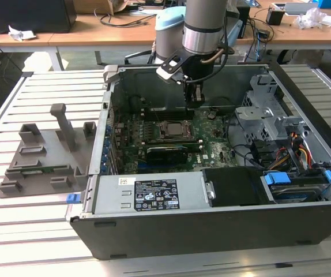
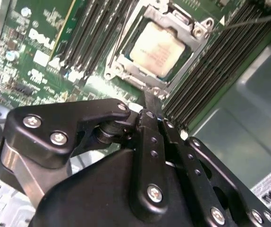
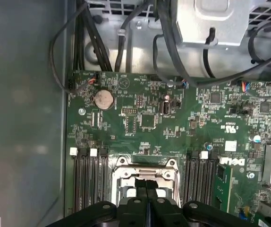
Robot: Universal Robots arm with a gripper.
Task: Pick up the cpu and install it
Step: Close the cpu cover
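The cpu is a pale square chip lying flat inside the silver socket frame on the green motherboard; in the exterior view the cpu sits mid-case. My gripper hangs inside the open computer case, a little above the board and just past the socket's far edge. In both wrist views its two black fingers are pressed together with nothing between them: the gripper points at the socket's rim, and the gripper overlaps the socket frame.
Memory slots flank the socket. A coin battery and black cables lie beyond it. The drive cage stands at the exterior view's right, the power supply in front. A grey fixture tray lies on the slatted table.
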